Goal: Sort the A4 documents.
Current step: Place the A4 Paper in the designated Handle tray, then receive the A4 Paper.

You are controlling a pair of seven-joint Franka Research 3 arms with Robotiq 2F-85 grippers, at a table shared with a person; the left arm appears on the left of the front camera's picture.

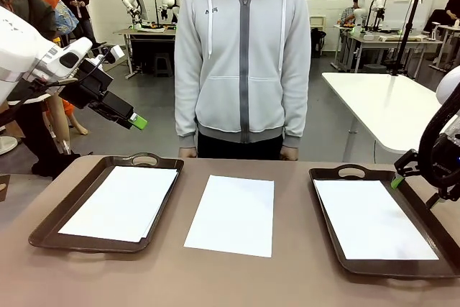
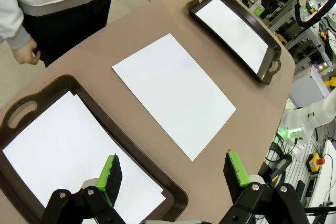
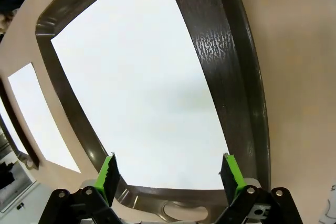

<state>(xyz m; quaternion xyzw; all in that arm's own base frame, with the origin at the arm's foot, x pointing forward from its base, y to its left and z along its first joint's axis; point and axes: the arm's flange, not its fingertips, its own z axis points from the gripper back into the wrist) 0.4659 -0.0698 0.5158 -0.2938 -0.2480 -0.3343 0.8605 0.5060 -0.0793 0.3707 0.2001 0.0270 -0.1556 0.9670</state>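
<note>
1. The table [image 1: 287, 278] is brown. Two dark brown trays sit on it, well apart.
2. The middle sheet [image 1: 231, 213] lies flat on the bare table between the trays. It touches neither tray. The left wrist view shows it too [image 2: 173, 93], with its edges all on the table.
3. The left tray [image 1: 54, 217] holds the left sheets [image 1: 122, 203]. They are white, and one edge peeks out from under the top one, so the pile is a bit crooked.
4. The right tray [image 1: 321, 213] holds the right sheet [image 1: 374, 221]. It lies flat and covers most of the tray floor.
5. The left gripper [image 1: 136, 120] is up in the air, high above the left tray. It touches nothing. In its own view [image 2: 173, 171] its fingers are spread wide, with nothing between them.
6. The right gripper [image 1: 397, 177] is low, just beside the far right rim of the right tray. In its own view [image 3: 169, 176] its fingers are spread wide over one handle end of the tray, and they hold nothing.
7. A person [image 1: 243, 55] in a grey hoodie stands at the far side, right behind the middle sheet. One hand [image 1: 188, 152] and the other hand [image 1: 289, 153] hang down at the table edge.
8. A white table [image 1: 388, 106] stands farther back on the right.
</note>
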